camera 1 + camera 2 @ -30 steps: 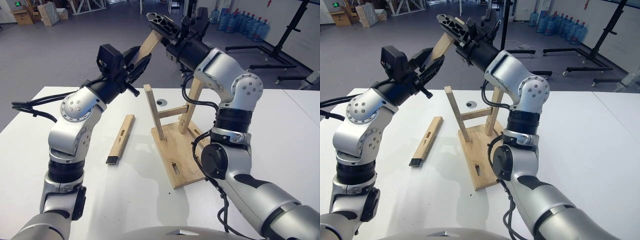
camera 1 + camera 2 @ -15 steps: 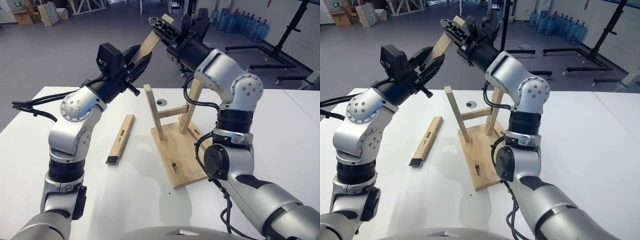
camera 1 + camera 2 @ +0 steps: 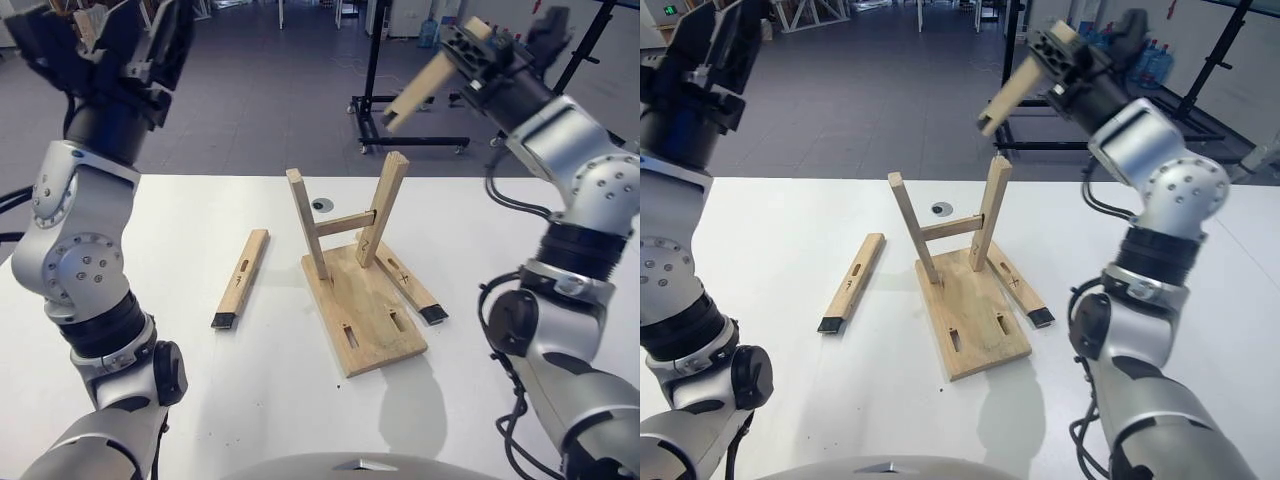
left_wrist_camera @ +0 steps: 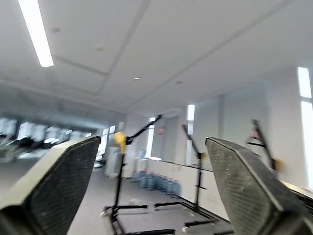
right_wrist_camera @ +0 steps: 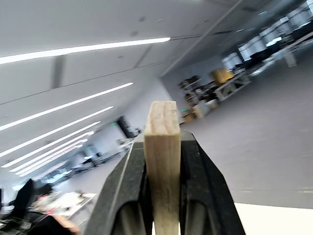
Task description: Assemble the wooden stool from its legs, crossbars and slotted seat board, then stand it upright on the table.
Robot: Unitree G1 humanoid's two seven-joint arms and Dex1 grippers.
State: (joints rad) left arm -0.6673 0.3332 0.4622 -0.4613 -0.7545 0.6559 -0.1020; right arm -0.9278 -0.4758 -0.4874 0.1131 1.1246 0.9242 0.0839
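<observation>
Right gripper (image 5: 163, 161) was up high, clamped on a wooden crossbar (image 3: 420, 92). Left gripper (image 4: 154, 191) was raised too, fingers wide apart. Down on the table (image 3: 250, 390), the seat board (image 3: 378, 338) lay flat with two upright legs (image 3: 307, 222) joined by a crossbar (image 3: 345, 223). A loose leg (image 3: 242, 275) lay to its left, and a second loose leg (image 3: 405, 283) just beside its right edge.

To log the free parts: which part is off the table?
The crossbar in the right gripper, held in the air; two legs lie flat on the table, two stand in the seat board.
</observation>
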